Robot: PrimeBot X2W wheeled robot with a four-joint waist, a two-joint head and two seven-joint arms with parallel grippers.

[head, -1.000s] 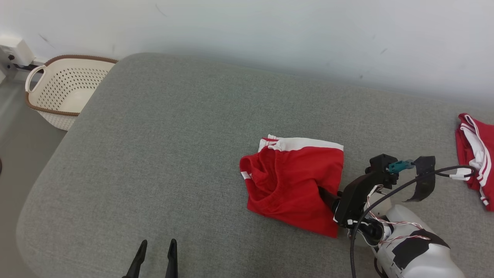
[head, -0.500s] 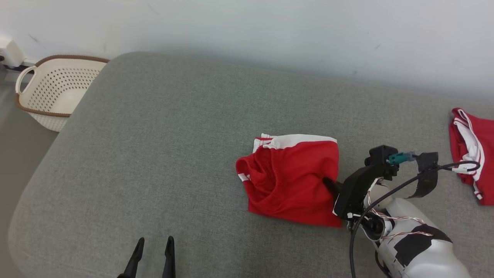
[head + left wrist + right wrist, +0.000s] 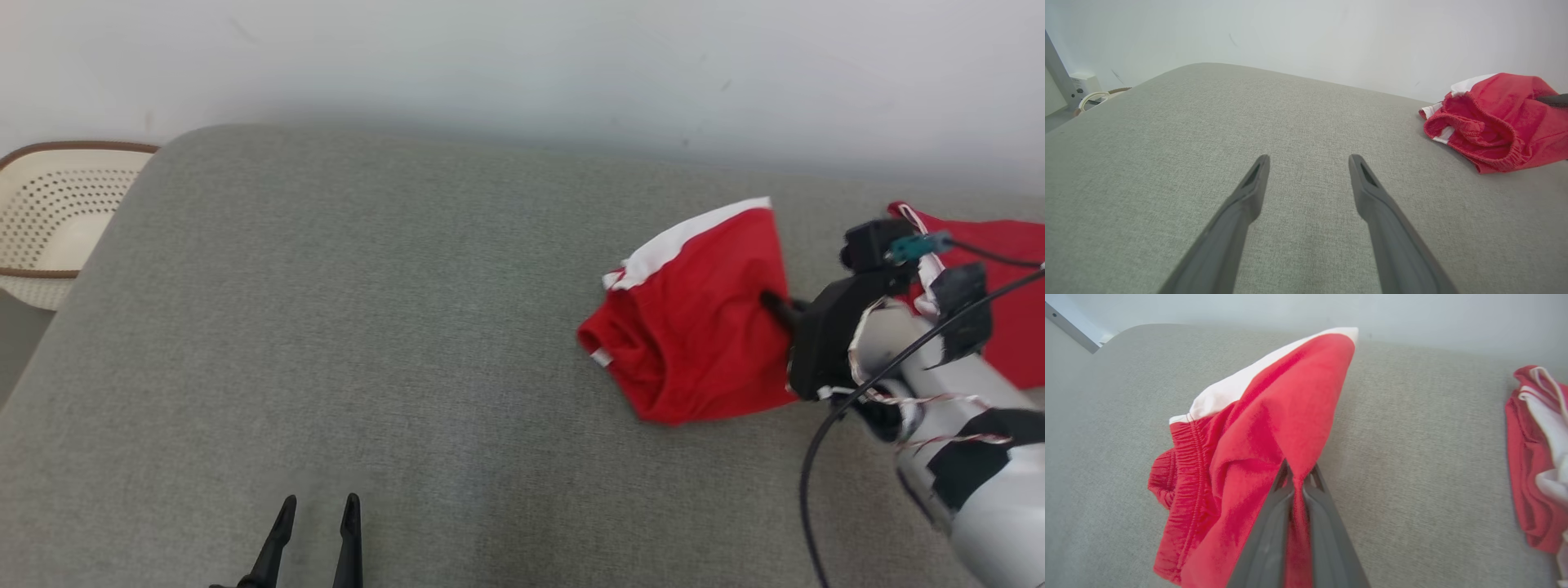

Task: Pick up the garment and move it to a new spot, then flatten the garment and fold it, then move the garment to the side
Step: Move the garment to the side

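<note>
Red-and-white garment [image 3: 694,343] looks folded and is partly lifted off the right side of the grey cushion [image 3: 367,327], with my right gripper [image 3: 1298,477] clamped tight on its edge. So I reckon flattening and folding are done and only the move aside is left. Left gripper [image 3: 1308,163] hovers with fingers apart, holding nothing. Another red garment [image 3: 1012,278] lies just beyond, a cream basket [image 3: 41,212] sits far left, and there's a pale wall [image 3: 490,57] behind.

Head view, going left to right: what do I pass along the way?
White perforated basket → left gripper → red garment with white band → second red garment at the right edge.
</note>
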